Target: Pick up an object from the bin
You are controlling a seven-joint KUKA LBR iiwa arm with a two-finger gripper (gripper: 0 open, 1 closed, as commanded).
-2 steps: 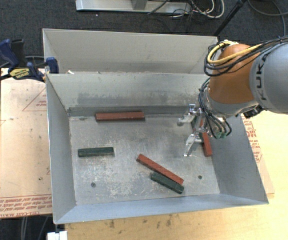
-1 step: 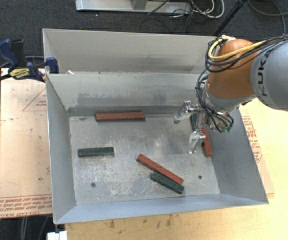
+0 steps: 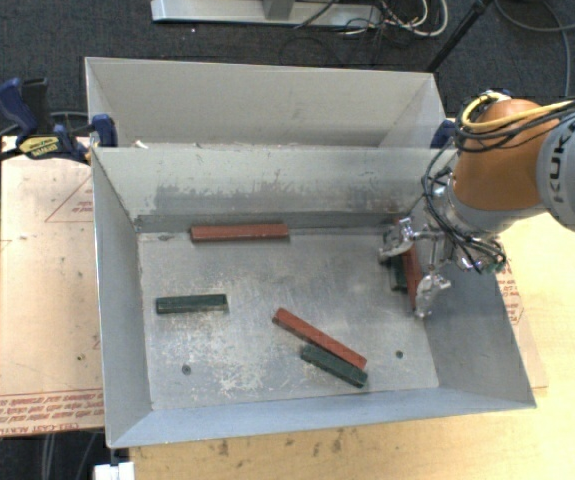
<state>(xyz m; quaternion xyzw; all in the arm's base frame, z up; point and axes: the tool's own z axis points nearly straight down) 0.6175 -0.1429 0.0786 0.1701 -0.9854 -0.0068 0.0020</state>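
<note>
One camera looks down on the grey bin [image 3: 267, 108] from above, tilted slightly toward its far wall. It frames the whole bin, and the arm [image 3: 527, 168] enters from the right.

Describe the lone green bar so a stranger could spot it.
Start at the grey bin and look to its floor's left half. A short dark green bar lies there alone; another green bar lies close beside a slanted red bar.

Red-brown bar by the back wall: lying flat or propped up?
Lying flat. The red-brown bar rests full length on the bin floor, parallel to the back wall.
</note>
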